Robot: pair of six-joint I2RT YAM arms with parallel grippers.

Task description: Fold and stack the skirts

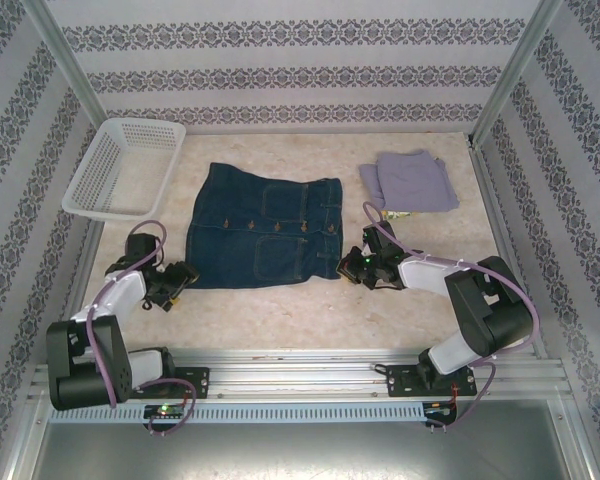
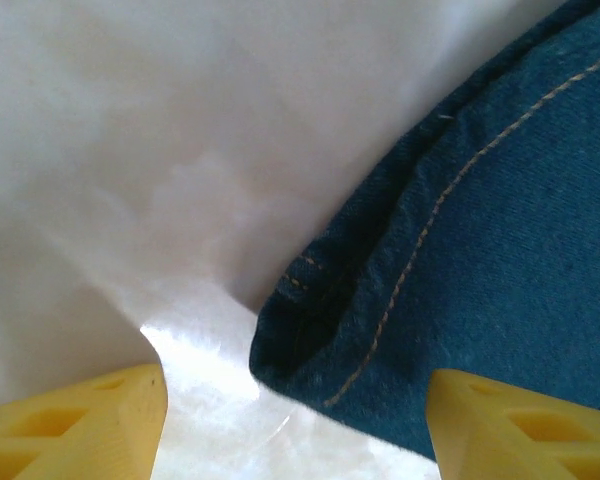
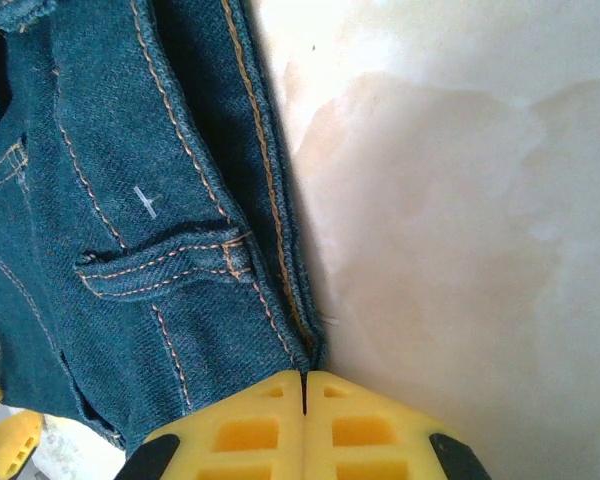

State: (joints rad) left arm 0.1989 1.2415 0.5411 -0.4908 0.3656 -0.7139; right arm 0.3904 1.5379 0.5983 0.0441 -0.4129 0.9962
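Wallpapered walls [image 1: 280,80] on 3 sides, beige marbled table [image 1: 280,310] inside. White lattice basket [image 1: 90,178] sits far left.

Denim skirt [image 1: 260,225] lies flat mid-table, buttons down the front, pockets facing up. Grey skirt [image 1: 415,180] is folded at far right, a small gap from the denim. A bit of yellow skirt [image 1: 393,213] pokes out under its near edge; can't tell more, the rest is hidden.

Left gripper [image 1: 183,272] is at the denim's near-left corner. In the wrist cam the jaws are spread and nothing is held. The skirt corner sits between the yellow fingers [image 2: 80,425]: one is over bare table, the other over cloth. Can't tell if they touch the surface.

Right gripper [image 1: 346,266] is at the denim's near-right corner. In the wrist cam the fingers [image 3: 365,430] are clamped together, no gap. The skirt's stitched side edge runs straight into the line where they meet, so it looks pinched on the denim edge. A belt loop lies just left of that edge. Bare table is to the right of it.
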